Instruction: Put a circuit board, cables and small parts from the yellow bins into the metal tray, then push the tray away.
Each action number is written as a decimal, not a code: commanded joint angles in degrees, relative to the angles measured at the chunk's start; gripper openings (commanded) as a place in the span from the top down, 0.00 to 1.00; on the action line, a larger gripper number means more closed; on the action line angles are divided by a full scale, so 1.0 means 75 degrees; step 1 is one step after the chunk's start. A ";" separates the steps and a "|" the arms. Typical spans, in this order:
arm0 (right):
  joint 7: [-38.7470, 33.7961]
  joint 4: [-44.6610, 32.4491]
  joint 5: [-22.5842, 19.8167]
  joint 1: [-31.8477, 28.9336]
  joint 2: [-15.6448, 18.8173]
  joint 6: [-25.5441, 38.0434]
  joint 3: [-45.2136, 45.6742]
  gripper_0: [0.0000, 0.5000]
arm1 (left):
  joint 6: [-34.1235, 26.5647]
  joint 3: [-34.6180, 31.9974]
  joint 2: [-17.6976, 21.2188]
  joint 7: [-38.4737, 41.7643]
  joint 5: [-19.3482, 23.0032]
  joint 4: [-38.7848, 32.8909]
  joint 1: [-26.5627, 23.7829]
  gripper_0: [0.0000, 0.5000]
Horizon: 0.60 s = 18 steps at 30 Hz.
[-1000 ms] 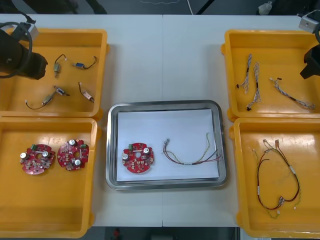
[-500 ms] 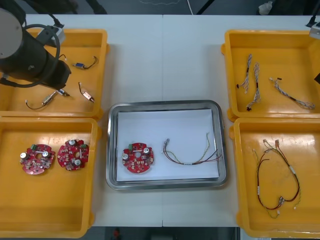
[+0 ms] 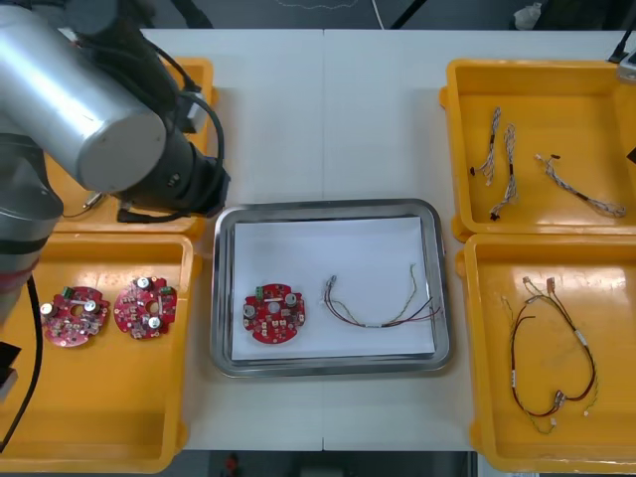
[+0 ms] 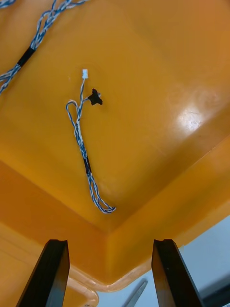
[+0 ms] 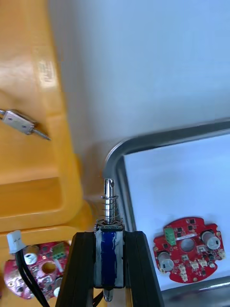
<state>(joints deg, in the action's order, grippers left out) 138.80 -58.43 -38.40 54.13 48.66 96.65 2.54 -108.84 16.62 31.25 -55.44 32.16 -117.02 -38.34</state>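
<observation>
Far L: near-left yellow bin (image 3: 99, 397) has 2 spare boards (image 3: 75, 316), not needed, tray's got one. L gripper (image 5: 109, 240) is clamped on a small metal part (image 5: 109, 206): blue body btwn the fingers, spring + pin sticking out fwd. Gripped on the body, prob so the thin end stays free and it won't slip. Part sits over the gap btwn the bin corner and the far-left corner of the metal tray (image 3: 223, 298), not over the white liner yet, so you'd want to carry it further in before releasing, else it may land on the rim or table. Inside the tray: circuit board (image 3: 274, 313) near-left, red/yellow cable (image 3: 370, 324) just beside it to the R. Far half of the liner is bare, best drop spot imo. R side: far-right bin (image 3: 556, 99) holds blue/white cables (image 3: 509, 184). R gripper (image 4: 111, 249) hangs over that bin's corner, fingers apart, nothing btwn them, looks to be getting ready to pick a cable while L works
</observation>
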 commanded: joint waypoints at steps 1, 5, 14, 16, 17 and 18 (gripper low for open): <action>0.0384 0.0536 -0.0047 0.0365 0.0121 -0.0301 0.0166 0.00 | 0.0520 0.0655 -0.0229 0.0759 -0.0116 -0.0206 0.0002 1.00; 0.0454 0.0876 -0.0106 0.0330 -0.0054 -0.0582 0.0166 0.00 | 0.1129 0.1159 -0.0252 0.1170 -0.0116 0.0157 0.0002 1.00; 0.0559 0.0911 -0.0118 -0.0139 -0.0406 -0.1449 0.0166 0.00 | 0.1738 0.1933 -0.0276 0.1298 -0.0316 0.0966 -0.0009 1.00; 0.0583 0.0911 -0.0129 -0.0221 -0.0453 -0.1578 0.0166 0.00 | 0.1832 0.2026 -0.0299 0.1322 -0.0374 0.1083 0.0002 1.00; 0.0606 0.0911 -0.0129 -0.0303 -0.0476 -0.1660 0.0166 0.00 | 0.1879 0.2073 -0.0311 0.1334 -0.0398 0.1177 0.0002 1.00; 0.0618 0.0923 -0.0129 -0.0338 -0.0488 -0.1719 0.0154 0.00 | 0.1914 0.2085 -0.0322 0.1334 -0.0398 0.1223 0.0014 1.00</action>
<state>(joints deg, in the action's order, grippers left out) 141.54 -50.79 -38.82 52.87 45.58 85.17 2.54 -95.80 31.02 30.32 -48.38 30.15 -108.47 -38.34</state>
